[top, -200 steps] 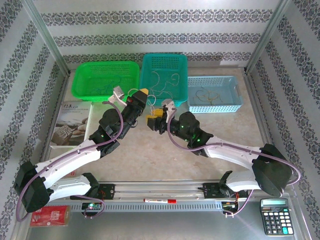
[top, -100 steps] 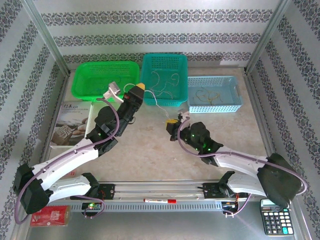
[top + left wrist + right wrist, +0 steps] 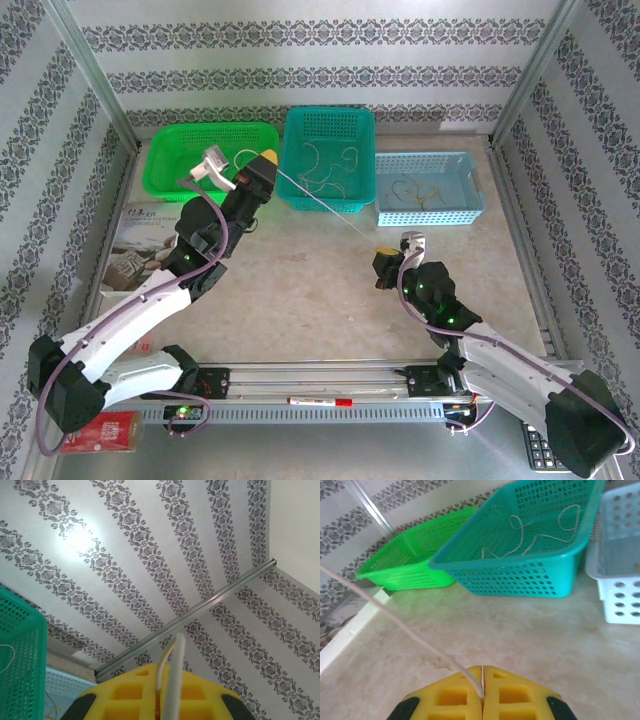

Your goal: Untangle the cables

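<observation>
Plainly, little writing can be read. The booklet (image 3: 140,250), to the near-left of the teal basket (image 3: 330,203), has dark characters along its top, too small to make out. The red pack (image 3: 98,432) and the calculator (image 3: 540,452), both far to the near side of that basket, show no legible label. A red marker (image 3: 320,401) lies on the rail well nearer than the basket.

One white cable (image 3: 355,228) is stretched in a straight line over the teal basket's near-left corner and out past its near wall, each end in a gripper. The left gripper (image 3: 268,158) is just beside the basket's left wall, raised and clamped on one end. In the left wrist view the cable (image 3: 172,675) rises from the seam between the pressed yellow fingers (image 3: 125,697). The right gripper (image 3: 385,250) sits to the near-right of the basket, low over the table. In its wrist view the two fingers (image 3: 450,697) meet with no gap and pinch the cable (image 3: 479,685) at the seam, and the strand leads off up and left.

More cables (image 3: 325,160) lie loose and curled on the teal basket's floor. The green basket (image 3: 205,128) stands just to its left. The blue basket (image 3: 428,217), just to its right, holds thin wires (image 3: 412,192).
</observation>
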You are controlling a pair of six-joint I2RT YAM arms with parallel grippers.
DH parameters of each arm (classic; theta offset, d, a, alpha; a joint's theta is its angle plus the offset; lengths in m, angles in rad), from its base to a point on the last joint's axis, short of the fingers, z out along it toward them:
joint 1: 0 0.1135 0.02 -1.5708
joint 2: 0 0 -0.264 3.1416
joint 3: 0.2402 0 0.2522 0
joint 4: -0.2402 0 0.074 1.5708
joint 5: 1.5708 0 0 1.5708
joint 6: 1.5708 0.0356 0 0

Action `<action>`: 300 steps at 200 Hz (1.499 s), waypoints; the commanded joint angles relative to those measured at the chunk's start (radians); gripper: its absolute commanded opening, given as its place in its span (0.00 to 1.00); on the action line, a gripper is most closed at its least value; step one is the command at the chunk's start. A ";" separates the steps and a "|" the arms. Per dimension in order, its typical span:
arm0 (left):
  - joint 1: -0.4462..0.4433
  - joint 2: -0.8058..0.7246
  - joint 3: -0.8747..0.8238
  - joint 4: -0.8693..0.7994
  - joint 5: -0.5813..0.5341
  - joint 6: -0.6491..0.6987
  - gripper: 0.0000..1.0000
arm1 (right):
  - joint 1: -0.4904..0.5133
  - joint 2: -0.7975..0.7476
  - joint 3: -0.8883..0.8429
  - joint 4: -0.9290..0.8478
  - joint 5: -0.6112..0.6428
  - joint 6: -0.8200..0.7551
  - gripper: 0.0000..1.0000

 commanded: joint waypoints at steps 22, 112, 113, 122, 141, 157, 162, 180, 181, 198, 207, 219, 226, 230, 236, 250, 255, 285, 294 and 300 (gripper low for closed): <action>0.044 0.046 0.143 -0.014 0.072 0.135 0.00 | -0.011 -0.012 -0.040 -0.054 -0.013 0.045 0.00; 0.101 0.395 0.520 0.007 0.489 0.164 0.00 | -0.001 0.068 0.059 -0.056 -0.156 0.053 0.34; 0.102 0.399 0.524 0.006 0.493 0.163 0.00 | -0.001 0.068 0.059 -0.057 -0.155 0.053 0.35; 0.113 0.430 0.561 -0.004 0.524 0.160 0.00 | -0.001 0.074 0.068 -0.060 -0.155 0.055 0.43; 0.134 0.491 0.621 -0.013 0.562 0.157 0.00 | -0.006 0.076 0.074 -0.072 -0.147 0.051 0.52; 0.156 0.532 0.655 -0.010 0.578 0.159 0.00 | -0.011 0.067 0.080 -0.088 -0.144 0.052 0.54; 0.164 0.544 0.667 -0.009 0.581 0.161 0.00 | -0.013 0.061 0.082 -0.097 -0.143 0.053 0.54; 0.190 0.586 0.704 -0.007 0.593 0.177 0.00 | -0.021 0.029 0.093 -0.142 -0.139 0.050 0.57; 0.191 0.589 0.705 -0.007 0.594 0.178 0.00 | -0.022 0.027 0.094 -0.146 -0.138 0.050 0.57; 0.213 0.630 0.743 0.001 0.602 0.191 0.00 | -0.035 -0.017 0.104 -0.200 -0.139 0.047 0.60; 0.222 0.653 0.763 0.010 0.610 0.198 0.00 | -0.044 -0.042 0.109 -0.230 -0.140 0.046 0.62; 0.229 0.683 0.788 0.023 0.614 0.203 0.00 | -0.060 -0.075 0.116 -0.271 -0.142 0.045 0.63; 0.230 0.701 0.802 0.036 0.621 0.205 0.00 | -0.068 -0.092 0.119 -0.292 -0.145 0.045 0.64; 0.231 0.714 0.810 0.048 0.629 0.208 0.00 | -0.074 -0.103 0.120 -0.305 -0.148 0.046 0.64; 0.233 0.732 0.822 0.064 0.638 0.210 0.00 | -0.081 -0.120 0.121 -0.322 -0.151 0.046 0.64; 0.234 0.775 0.858 0.087 0.650 0.206 0.00 | -0.100 -0.159 0.124 -0.364 -0.157 0.049 0.65; 0.233 0.793 0.872 0.095 0.658 0.205 0.00 | -0.108 -0.173 0.125 -0.378 -0.158 0.049 0.65; 0.233 0.907 0.998 0.107 0.678 0.201 0.00 | -0.151 -0.241 0.128 -0.453 -0.178 0.052 0.66; 0.235 0.946 1.048 0.099 0.680 0.202 0.00 | -0.162 -0.258 0.130 -0.473 -0.181 0.055 0.66; 0.236 0.973 1.077 0.093 0.686 0.202 0.00 | -0.170 -0.269 0.131 -0.485 -0.183 0.056 0.67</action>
